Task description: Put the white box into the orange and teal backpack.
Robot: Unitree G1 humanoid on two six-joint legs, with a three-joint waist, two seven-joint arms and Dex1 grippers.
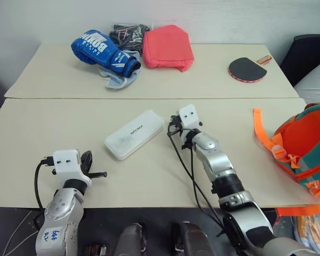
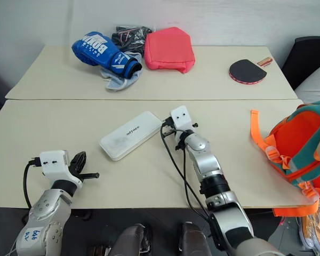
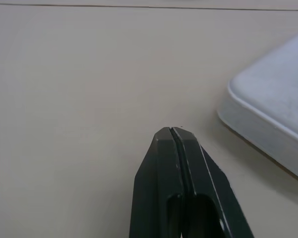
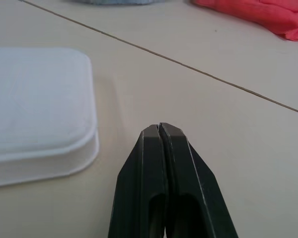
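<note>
White box (image 1: 134,134) on table, claws closed, empty

The white box (image 1: 134,134) lay flat on the near table, a long, low plastic case with rounded corners and small dark lettering on its top. It sat slantwise, one end nearer the table's front edge and the other angled away to the right. The backpack (image 1: 305,145), orange with teal trim, rested at the table's right edge, well apart from the box, its orange straps trailing over the tabletop.
</note>
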